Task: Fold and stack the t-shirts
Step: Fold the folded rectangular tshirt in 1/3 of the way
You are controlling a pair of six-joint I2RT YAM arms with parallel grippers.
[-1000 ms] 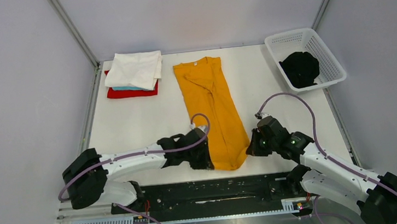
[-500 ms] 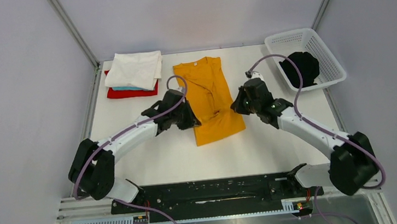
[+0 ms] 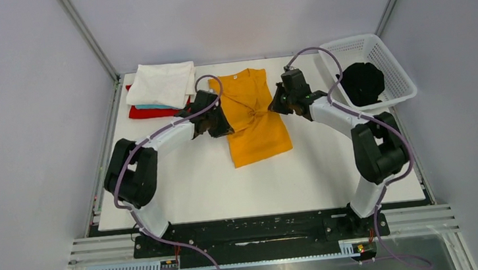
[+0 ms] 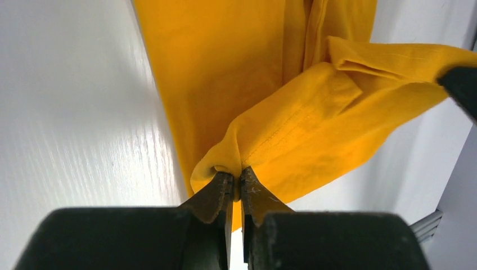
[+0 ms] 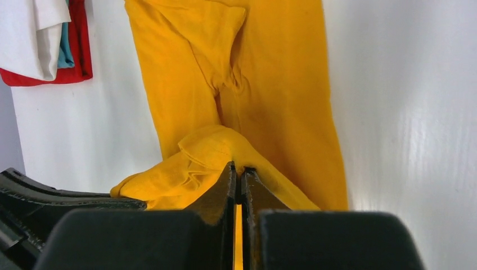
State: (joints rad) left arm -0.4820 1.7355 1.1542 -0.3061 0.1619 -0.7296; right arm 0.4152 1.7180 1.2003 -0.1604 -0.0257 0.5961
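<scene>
The left gripper and the right gripper each pinch a hem corner of the mustard-yellow t-shirt, half folded at the centre of the table, and a slipping pinch or uneven release could leave the fold crooked.

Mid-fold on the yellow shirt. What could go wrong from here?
The left gripper and the right gripper pinch only a sliver of the yellow shirt at their tips; it could slip out. The left gripper sits close to the stacked white shirt and might nudge it.
</scene>
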